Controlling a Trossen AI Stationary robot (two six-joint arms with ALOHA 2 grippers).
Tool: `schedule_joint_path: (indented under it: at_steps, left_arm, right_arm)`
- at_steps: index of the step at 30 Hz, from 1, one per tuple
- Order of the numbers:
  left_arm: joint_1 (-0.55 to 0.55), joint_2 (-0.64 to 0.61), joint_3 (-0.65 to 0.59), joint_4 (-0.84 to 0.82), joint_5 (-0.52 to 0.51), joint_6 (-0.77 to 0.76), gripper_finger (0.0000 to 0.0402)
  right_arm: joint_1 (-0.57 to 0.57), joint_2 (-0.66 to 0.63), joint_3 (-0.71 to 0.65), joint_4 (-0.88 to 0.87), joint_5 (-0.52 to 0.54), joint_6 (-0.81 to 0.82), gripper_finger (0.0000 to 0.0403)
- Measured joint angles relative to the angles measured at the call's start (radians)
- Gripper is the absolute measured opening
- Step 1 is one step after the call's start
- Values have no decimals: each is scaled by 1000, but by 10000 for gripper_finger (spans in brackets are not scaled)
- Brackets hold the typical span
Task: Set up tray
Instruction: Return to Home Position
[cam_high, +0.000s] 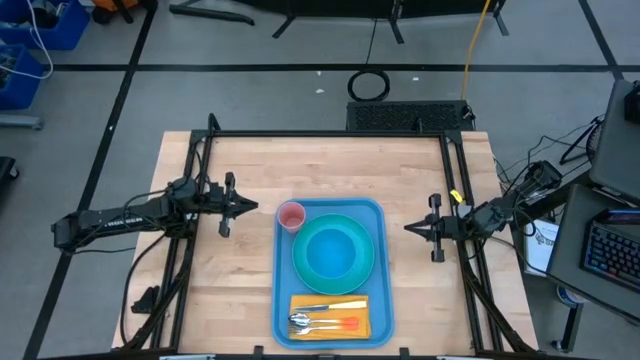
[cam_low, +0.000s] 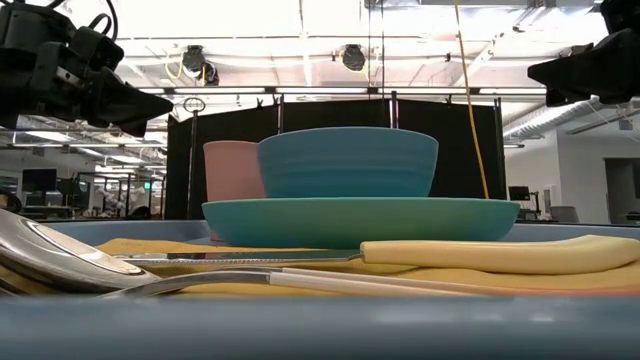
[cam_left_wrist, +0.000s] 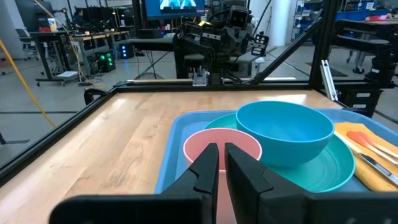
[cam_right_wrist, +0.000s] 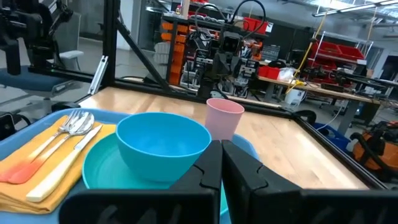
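the tray sits just in front of the left gripper and the right gripper, its long side lying across them. both claws are pinched closed and hold nothing.

The tray is a large, flat blue plastic rectangle with rounded corners and a low raised rim. It lies level on the wooden table, about midway between the table's left and right sides. It is loaded, with a pink cup in one corner, a turquoise plate carrying a blue bowl at its middle, and a yellow napkin with cutlery at the opposite end.
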Motion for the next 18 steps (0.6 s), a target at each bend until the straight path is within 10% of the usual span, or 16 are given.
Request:
schedule_joint_path:
  at_steps: [18]
  left_arm:
    - [0, 0, 0, 0, 0, 0, 31]
  right_arm:
    - [0, 0, 0, 0, -2, 6, 0]
